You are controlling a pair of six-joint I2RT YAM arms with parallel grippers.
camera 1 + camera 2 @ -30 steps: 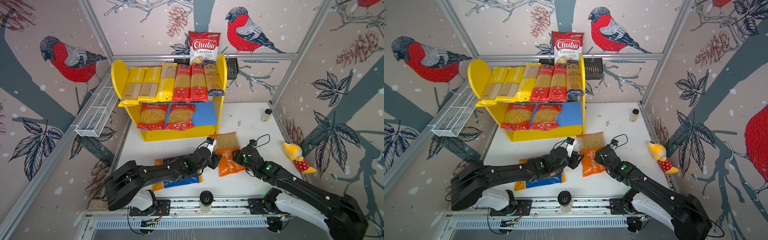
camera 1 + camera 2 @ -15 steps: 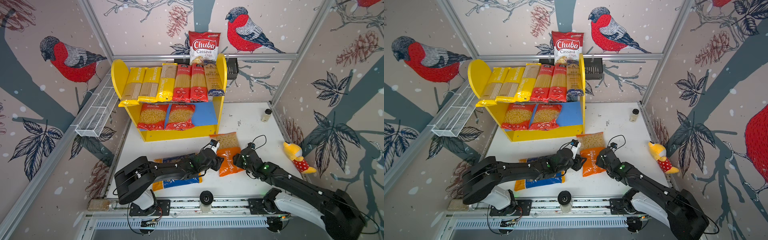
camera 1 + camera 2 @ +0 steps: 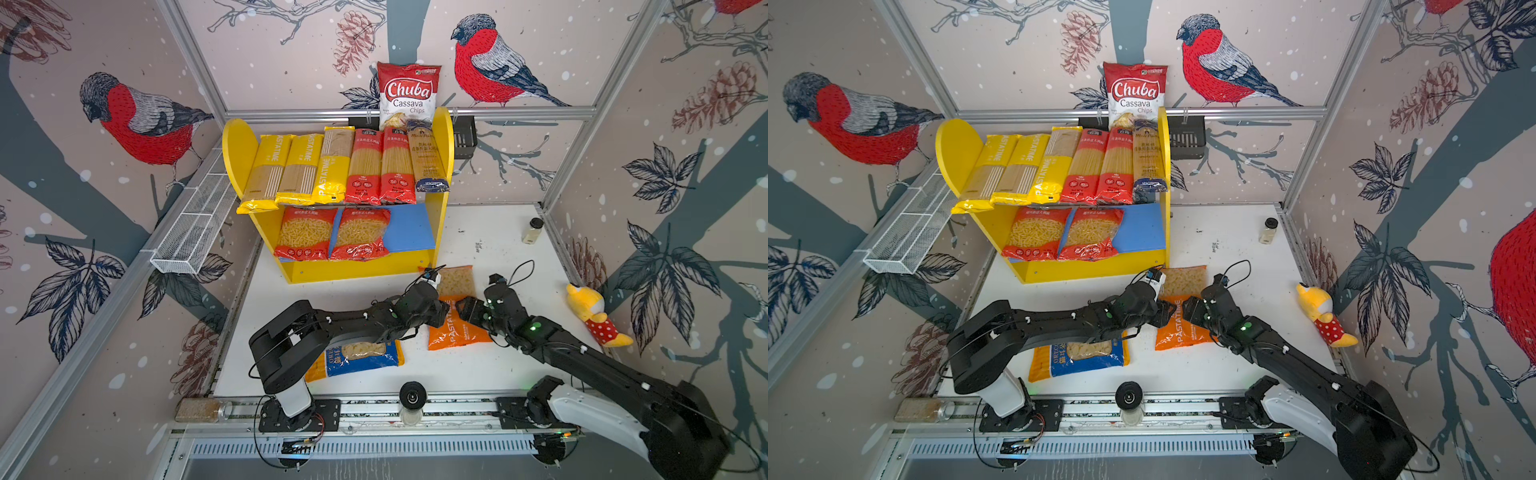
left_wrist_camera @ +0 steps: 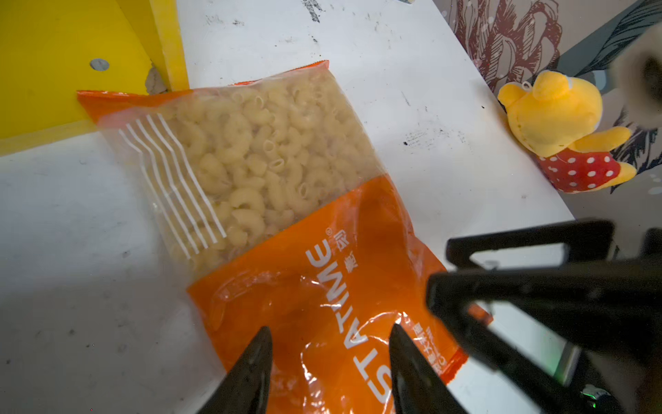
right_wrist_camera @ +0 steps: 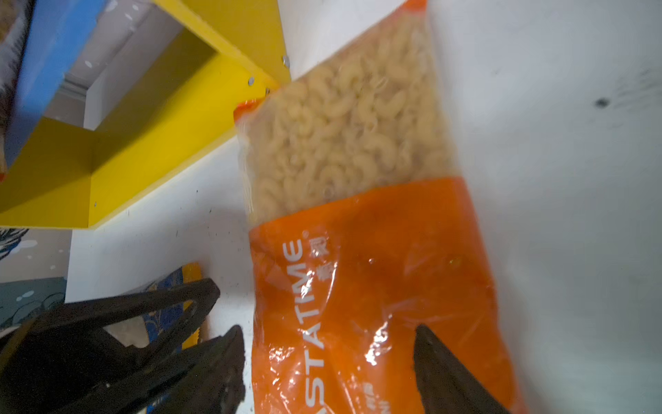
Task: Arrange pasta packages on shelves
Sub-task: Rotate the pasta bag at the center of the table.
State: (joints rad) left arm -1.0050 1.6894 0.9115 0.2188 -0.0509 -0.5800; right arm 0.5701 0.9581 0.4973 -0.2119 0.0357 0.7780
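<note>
An orange pasta bag [image 3: 455, 320] with a clear macaroni window lies flat on the white table, just in front of the shelves [image 3: 357, 268]. My left gripper [image 3: 445, 309] and right gripper [image 3: 464, 309] meet over its orange half from either side. Both are open; the fingertips straddle the printed film in the left wrist view [image 4: 329, 333] and the right wrist view [image 5: 329, 331]. A blue-yellow pasta bag [image 3: 359, 357] lies under my left arm. Several spaghetti packs [image 3: 332, 166] cover the upper board, and two red bags [image 3: 332, 237] sit on the blue lower board [image 3: 409, 228].
The Chuba chips bag [image 3: 408, 93] stands behind the shelves beside a black basket [image 3: 464, 137]. A white wire basket [image 3: 195, 224] hangs on the left wall. A small jar [image 3: 532, 230] and a yellow plush toy [image 3: 594, 316] sit along the table's right edge.
Both grippers have closed in on each other over the orange bag, the left reaching rightward, and both pairs of jaws have spread wider. The bag has shifted and turned slightly.
</note>
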